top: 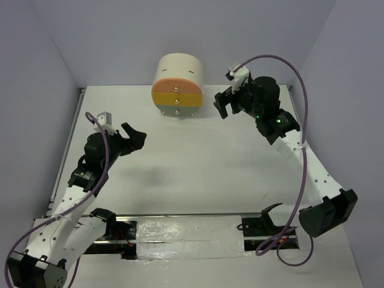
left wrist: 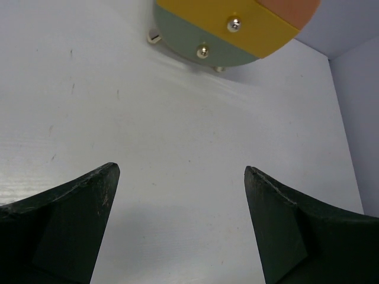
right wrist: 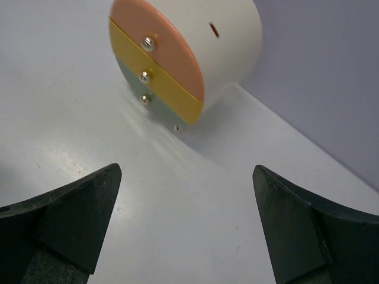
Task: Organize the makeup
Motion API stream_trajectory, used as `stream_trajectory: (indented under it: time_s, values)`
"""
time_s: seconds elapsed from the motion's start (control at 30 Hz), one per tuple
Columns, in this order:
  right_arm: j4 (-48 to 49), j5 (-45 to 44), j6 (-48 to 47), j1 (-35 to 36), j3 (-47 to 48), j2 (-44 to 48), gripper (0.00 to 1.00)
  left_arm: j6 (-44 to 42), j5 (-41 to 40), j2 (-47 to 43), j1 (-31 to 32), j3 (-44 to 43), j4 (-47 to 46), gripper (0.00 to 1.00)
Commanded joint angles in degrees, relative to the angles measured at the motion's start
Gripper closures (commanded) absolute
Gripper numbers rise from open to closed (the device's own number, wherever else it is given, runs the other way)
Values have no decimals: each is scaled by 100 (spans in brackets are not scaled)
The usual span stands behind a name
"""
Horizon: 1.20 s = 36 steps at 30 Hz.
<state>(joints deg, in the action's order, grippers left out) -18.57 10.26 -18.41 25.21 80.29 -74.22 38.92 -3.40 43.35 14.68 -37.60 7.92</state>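
Standing upright: cream cabinet [top: 179, 65], drawers [top: 177, 96] closed.

Fingers [left wrist: 65, 225] spread wide (cabinet [left wrist: 237, 29] ahead).

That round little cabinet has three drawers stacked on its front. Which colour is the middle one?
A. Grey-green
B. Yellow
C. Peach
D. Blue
B: on the round cabinet, the yellow drawer sits between the peach drawer above it and the grey-green drawer below it.
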Motion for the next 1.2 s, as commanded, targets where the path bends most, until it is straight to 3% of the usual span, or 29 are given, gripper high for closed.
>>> stream_trajectory:
  time_s: [0.0, 0.17, 0.5, 1.17]
  values:
    - [-350, 354, 751, -594, -487, 380, 0, -305, 287, -11, -35, -457, -248, 1]
    - [-95, -33, 1199, -1158, -1067, 1101, 0, -473, 287, 42, -26, -748, 7, 1]
    - [81, -410, 1533, -1537, -2026, 2226, 0, -367, 445, -204, -35, -801, 262, 1]
    - [231, -938, 1824, -1792, -2817, 2904, 0, -139, 446, -741, -35, -581, 544, 1]
